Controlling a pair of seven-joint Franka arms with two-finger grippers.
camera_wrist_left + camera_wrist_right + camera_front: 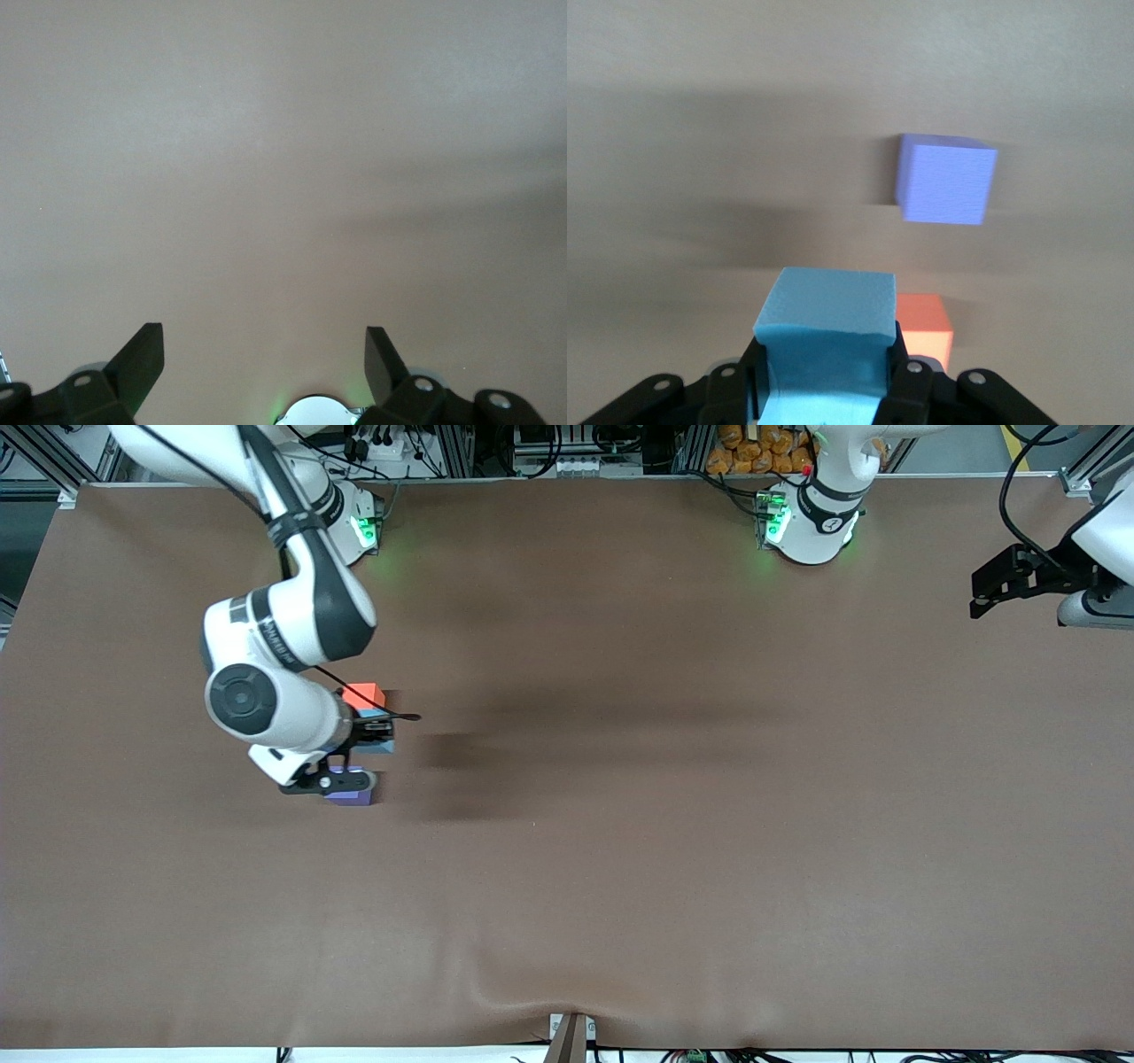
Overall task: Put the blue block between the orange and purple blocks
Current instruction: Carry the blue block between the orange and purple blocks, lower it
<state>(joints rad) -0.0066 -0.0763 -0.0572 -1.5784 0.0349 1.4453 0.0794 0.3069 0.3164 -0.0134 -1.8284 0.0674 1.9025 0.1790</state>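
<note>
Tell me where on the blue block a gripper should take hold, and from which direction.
Grip the blue block on two opposite flat side faces, coming straight down from above. It is a plain cube, so parallel sides suit two fingers. The right gripper is shut on it this way, over the gap between the orange block and purple block. The left gripper waits open.

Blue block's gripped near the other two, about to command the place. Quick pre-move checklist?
1. Right gripper shut on the blue block: ok.
2. Orange block and purple block apart, with a gap between them: ok.
3. Blue block over that gap in the front view: ok.
4. Gap wide enough for the blue block: cannot tell, the arm covers it.
5. Left gripper open, waiting off at its own end of the table: ok.
</note>
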